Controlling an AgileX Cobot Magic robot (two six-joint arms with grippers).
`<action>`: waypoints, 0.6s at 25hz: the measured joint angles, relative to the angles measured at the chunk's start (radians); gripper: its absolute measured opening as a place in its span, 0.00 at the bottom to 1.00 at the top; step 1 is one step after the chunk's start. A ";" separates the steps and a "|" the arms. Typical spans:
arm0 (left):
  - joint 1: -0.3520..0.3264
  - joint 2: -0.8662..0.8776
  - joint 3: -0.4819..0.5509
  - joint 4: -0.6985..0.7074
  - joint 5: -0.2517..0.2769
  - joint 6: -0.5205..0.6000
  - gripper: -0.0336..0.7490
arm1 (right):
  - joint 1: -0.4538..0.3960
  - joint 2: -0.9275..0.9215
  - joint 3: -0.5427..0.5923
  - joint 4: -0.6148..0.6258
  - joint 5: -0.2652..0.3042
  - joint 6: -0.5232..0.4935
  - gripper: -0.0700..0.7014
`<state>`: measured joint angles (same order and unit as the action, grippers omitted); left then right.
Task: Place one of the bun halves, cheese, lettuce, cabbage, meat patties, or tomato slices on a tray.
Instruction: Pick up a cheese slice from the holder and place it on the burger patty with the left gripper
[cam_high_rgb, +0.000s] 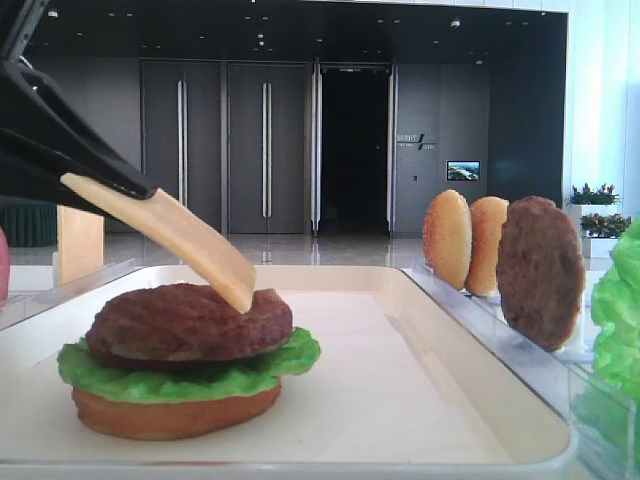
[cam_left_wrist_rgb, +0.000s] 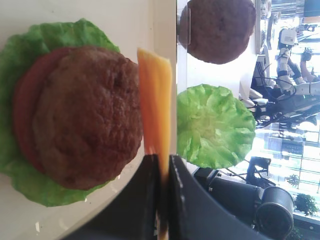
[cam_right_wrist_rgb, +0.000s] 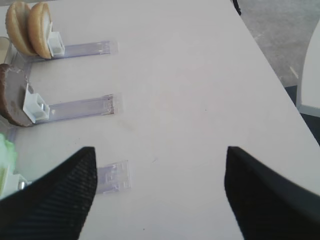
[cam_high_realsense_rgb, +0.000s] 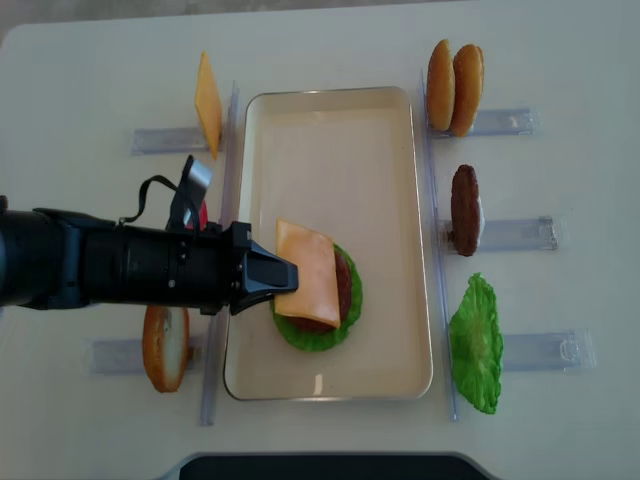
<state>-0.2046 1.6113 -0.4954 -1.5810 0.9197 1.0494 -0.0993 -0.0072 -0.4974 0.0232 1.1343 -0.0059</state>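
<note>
Exterior high view: the cheese (cam_high_realsense_rgb: 308, 272) is pinched by its edge in the left gripper (cam_high_realsense_rgb: 278, 279), tilted over the patty (cam_high_realsense_rgb: 343, 285) stacked on lettuce (cam_high_realsense_rgb: 318, 335) in the tray (cam_high_realsense_rgb: 345, 130). Bare tray floor is seen beyond the stack. Past the tray's right rim, bun halves (cam_high_realsense_rgb: 454, 87), another patty (cam_high_realsense_rgb: 465, 209) and a lettuce leaf (cam_high_realsense_rgb: 476, 344) are held in clear holders (cam_high_realsense_rgb: 515, 233). The right gripper (cam_right_wrist_rgb: 160, 192) is spread wide, holding nothing.

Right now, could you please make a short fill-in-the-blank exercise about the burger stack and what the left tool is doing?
1. The left tool is shut on a slice of ____.
2. On the tray, the top layer of the stack is the meat ____.
3. Under it lies green ____.
4. The right tool holds ____.

Missing words: cheese; patty; lettuce; nothing
</note>
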 joint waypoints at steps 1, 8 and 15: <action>0.000 0.000 0.000 0.000 -0.002 0.000 0.07 | 0.000 0.000 0.000 0.000 0.000 0.000 0.78; 0.000 0.000 0.000 0.000 -0.012 0.000 0.07 | 0.000 0.000 0.000 0.000 0.000 0.006 0.78; 0.000 0.000 0.000 0.000 -0.015 0.000 0.07 | 0.000 0.000 0.000 0.000 0.000 0.006 0.78</action>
<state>-0.2046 1.6113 -0.4954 -1.5810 0.9048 1.0494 -0.0993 -0.0072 -0.4974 0.0232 1.1343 0.0000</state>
